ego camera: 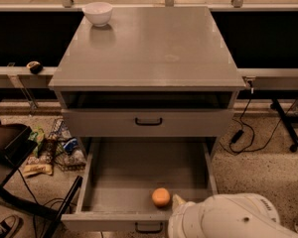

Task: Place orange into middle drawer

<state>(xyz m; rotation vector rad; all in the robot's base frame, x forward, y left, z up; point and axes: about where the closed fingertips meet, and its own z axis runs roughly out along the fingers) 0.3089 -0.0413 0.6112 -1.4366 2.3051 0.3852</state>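
One orange (161, 197) on grey middle drawer (139, 172) floor; gripper (178, 200) just beside.

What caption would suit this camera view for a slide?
Orange lying near the front of the open middle drawer, gripper close beside it; white bowl on the cabinet top.

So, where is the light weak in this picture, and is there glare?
Camera view: the cabinet top has a faint sheen, no hard glare; the slot under it is dark; the middle drawer is dim, yet the orange shows, the gripper just beside it.
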